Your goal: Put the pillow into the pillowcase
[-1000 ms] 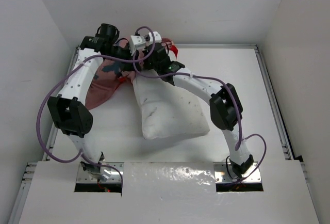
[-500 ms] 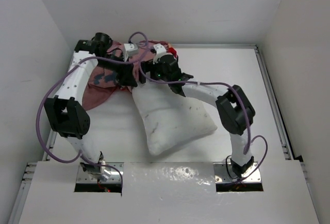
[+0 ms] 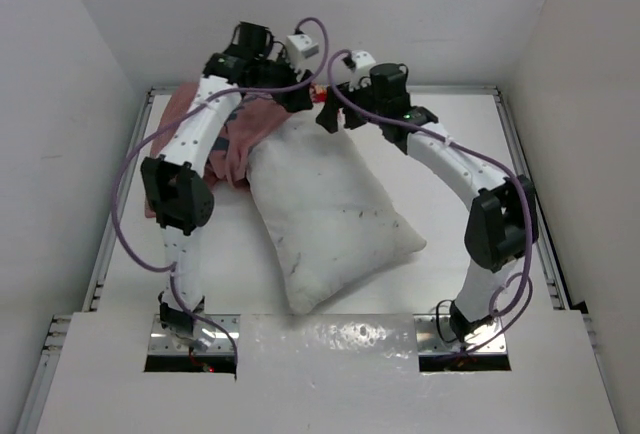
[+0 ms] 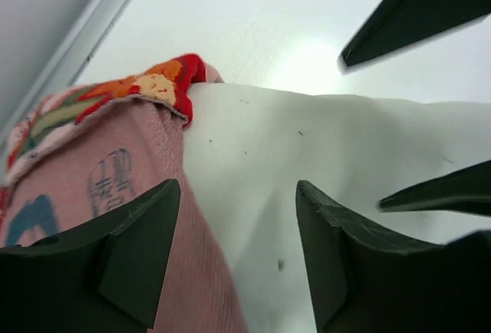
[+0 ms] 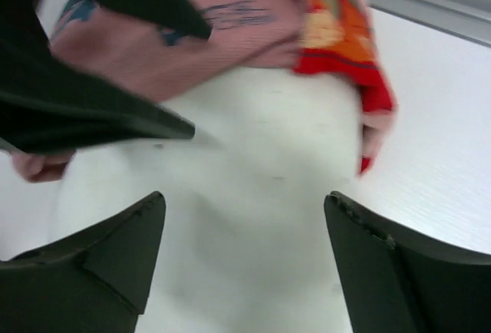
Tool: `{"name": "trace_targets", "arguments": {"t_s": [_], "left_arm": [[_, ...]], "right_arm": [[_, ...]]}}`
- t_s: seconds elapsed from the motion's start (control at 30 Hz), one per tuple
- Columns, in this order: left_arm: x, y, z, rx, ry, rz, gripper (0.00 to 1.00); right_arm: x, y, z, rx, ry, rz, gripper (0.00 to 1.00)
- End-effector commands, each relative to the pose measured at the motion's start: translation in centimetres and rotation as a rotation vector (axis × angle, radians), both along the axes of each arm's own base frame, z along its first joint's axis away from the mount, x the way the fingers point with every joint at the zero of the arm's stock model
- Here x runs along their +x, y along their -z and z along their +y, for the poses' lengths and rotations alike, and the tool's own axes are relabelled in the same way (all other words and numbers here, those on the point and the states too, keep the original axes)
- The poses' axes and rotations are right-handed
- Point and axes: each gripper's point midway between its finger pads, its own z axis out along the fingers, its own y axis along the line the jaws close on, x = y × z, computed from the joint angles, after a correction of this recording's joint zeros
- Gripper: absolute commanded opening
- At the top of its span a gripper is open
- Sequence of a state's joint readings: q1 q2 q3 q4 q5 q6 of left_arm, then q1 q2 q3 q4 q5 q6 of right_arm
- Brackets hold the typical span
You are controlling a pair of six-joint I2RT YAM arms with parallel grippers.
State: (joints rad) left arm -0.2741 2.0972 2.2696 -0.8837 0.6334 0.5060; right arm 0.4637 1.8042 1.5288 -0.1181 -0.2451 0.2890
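Observation:
The white pillow (image 3: 330,214) lies slantwise in the middle of the table. Its far end touches the pillowcase (image 3: 245,139), which is crumpled at the back left with its faded pink inside showing. My left gripper (image 3: 300,102) and right gripper (image 3: 328,114) hover close together over that far end, both open and holding nothing. In the left wrist view my gripper (image 4: 238,218) hangs over the seam between pillowcase (image 4: 100,179) and pillow (image 4: 322,149). From the right wrist, my gripper (image 5: 244,199) is over the pillow (image 5: 253,195), with the red-edged pillowcase (image 5: 230,11) beyond.
White walls close in the table at the back and both sides. A metal rail (image 3: 525,174) runs along the right edge and another along the left. Purple cables (image 3: 130,184) loop off both arms. The pillowcase lies partly under the left arm.
Both grippers have gone from shut to open; the left one has moved toward the back of the table and the right one to the right. The pillowcase has dropped at the back left. The pillow still lies in the middle of the table.

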Motion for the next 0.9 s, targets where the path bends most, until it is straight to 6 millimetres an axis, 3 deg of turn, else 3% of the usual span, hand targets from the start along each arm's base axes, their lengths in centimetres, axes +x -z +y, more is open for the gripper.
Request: {"name": "trace_targets", "arguments": {"t_s": [0.0,0.03,0.13,0.2,0.33,0.4,0.47,0.53,0.6,0.67,0.7,0.77,0.8,0.87], "left_arm": [[3.8,0.5,-0.1,0.070,-0.176,-0.080,0.60],[4.2,1.0,-0.1,0.086,-0.190,-0.082,0.60],[4.8,2.9,0.1,0.135,-0.217,-0.071,0.56],[4.7,3.9,0.1,0.151,-0.222,-0.060,0.50],[5.7,5.0,0.5,0.166,-0.285,-0.075,0.24],[6.5,4.7,0.6,0.156,-0.326,-0.098,0.23],[7.2,3.6,1.1,0.145,-0.366,-0.133,0.32],[7.5,3.2,1.3,0.147,-0.381,-0.151,0.44],[7.5,3.8,1.3,0.172,-0.365,-0.156,0.49],[7.4,5.9,1.6,0.212,-0.356,-0.119,0.48],[7.3,6.8,1.8,0.239,-0.349,-0.110,0.41],[6.9,9.0,2.4,0.296,-0.346,-0.061,0.23],[6.7,9.2,2.5,0.303,-0.342,-0.049,0.00],[5.8,7.8,1.3,0.236,-0.282,-0.026,0.00]], "right_arm": [[1.5,-0.4,-2.5,0.131,0.031,0.076,0.84],[2.7,0.7,-3.1,0.153,0.044,0.098,0.85],[3.5,2.1,-2.5,0.167,0.009,0.137,0.89],[3.7,4.8,-1.6,0.180,-0.020,0.198,0.89],[3.5,8.5,-0.2,0.222,-0.055,0.287,0.89],[2.9,10.3,0.7,0.227,-0.064,0.333,0.87],[1.9,10.6,1.7,0.238,-0.112,0.351,0.83],[1.1,10.3,2.6,0.239,-0.144,0.332,0.68],[0.6,10.0,2.9,0.244,-0.149,0.312,0.47],[0.2,10.1,3.0,0.252,-0.154,0.318,0.33],[0.2,10.1,3.0,0.256,-0.152,0.324,0.20],[0.2,9.9,3.1,0.256,-0.157,0.324,0.06],[0.2,9.7,2.9,0.251,-0.152,0.325,0.00],[0.0,8.7,2.9,0.215,-0.158,0.292,0.00]]}}
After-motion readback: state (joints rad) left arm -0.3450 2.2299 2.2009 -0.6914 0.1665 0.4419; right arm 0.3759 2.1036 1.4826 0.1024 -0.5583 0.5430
